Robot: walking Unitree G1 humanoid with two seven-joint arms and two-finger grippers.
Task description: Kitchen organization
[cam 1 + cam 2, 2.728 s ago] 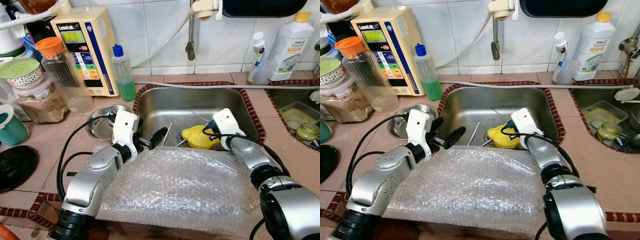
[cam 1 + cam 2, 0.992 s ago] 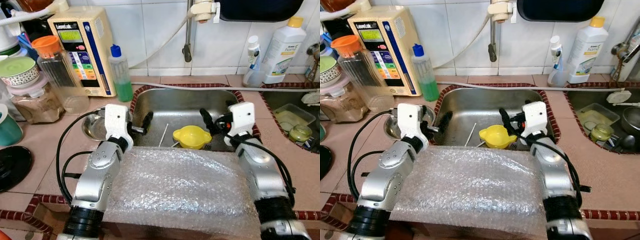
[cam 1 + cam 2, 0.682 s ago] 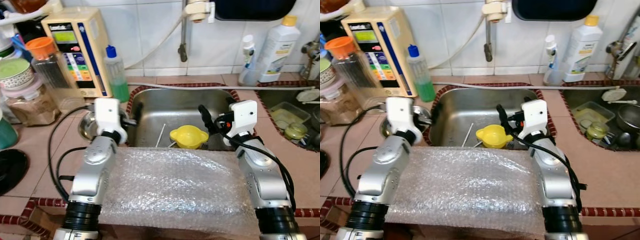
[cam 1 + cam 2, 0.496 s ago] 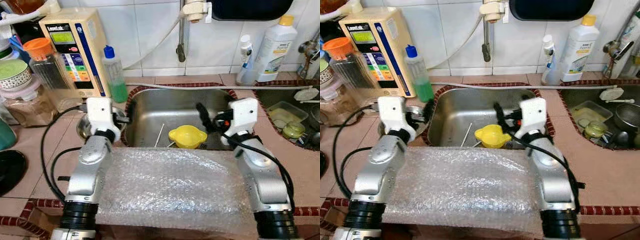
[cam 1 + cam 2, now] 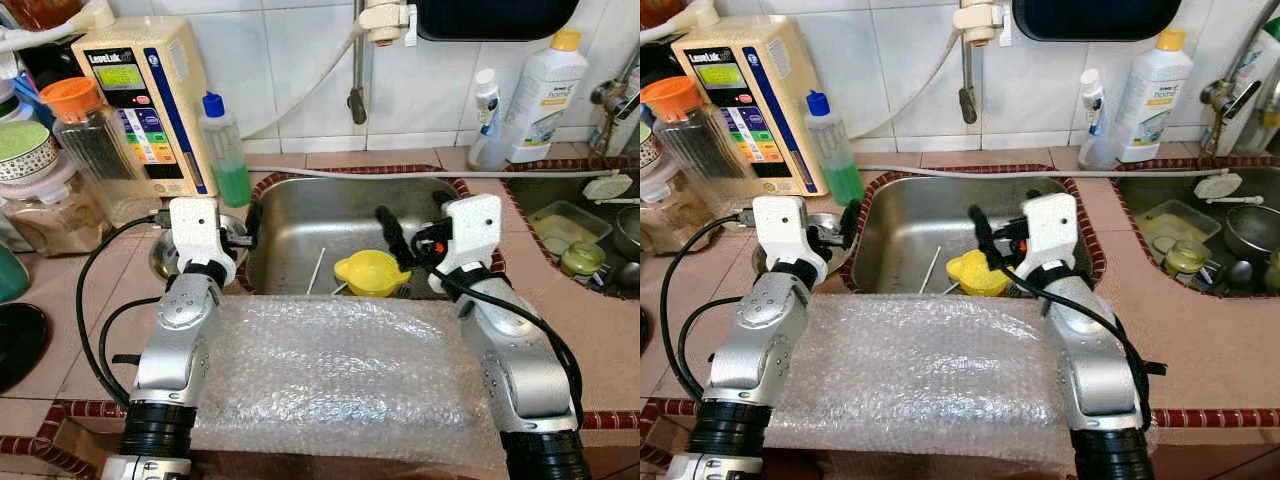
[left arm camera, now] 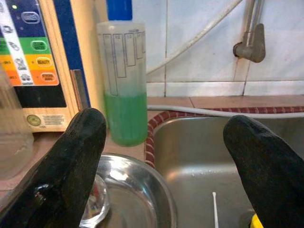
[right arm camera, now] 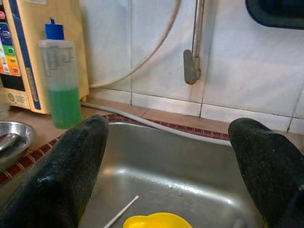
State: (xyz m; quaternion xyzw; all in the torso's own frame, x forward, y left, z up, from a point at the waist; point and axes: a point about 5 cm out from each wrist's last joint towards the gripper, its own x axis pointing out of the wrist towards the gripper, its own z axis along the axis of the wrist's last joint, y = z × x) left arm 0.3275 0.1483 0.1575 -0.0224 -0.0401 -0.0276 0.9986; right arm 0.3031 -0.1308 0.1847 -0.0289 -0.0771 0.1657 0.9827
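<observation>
A steel sink is set into a tiled counter, and everything is placed here relative to it. A yellow funnel-like cup is seen lying on the sink floor near its front wall, with a thin white stick on the floor beside it. Across the sink's front rim a sheet of bubble wrap is spread, and both forearms are held above it. The left gripper is held at the sink's left rim, beside a small steel bowl on the counter; its black fingers are shown spread wide and empty in the left wrist view. The right gripper is held over the sink, well above the yellow cup, its fingers also spread wide with nothing between them. In the wrist views the green soap bottle behind the sink's left corner is brought close, and only a sliver of the cup is caught at the edge. The second basin to the right of the sink, with a jar and dishes inside, is shown more fully in the right eye view. The jars at the far left are cut off and their contents are hard to make out.
</observation>
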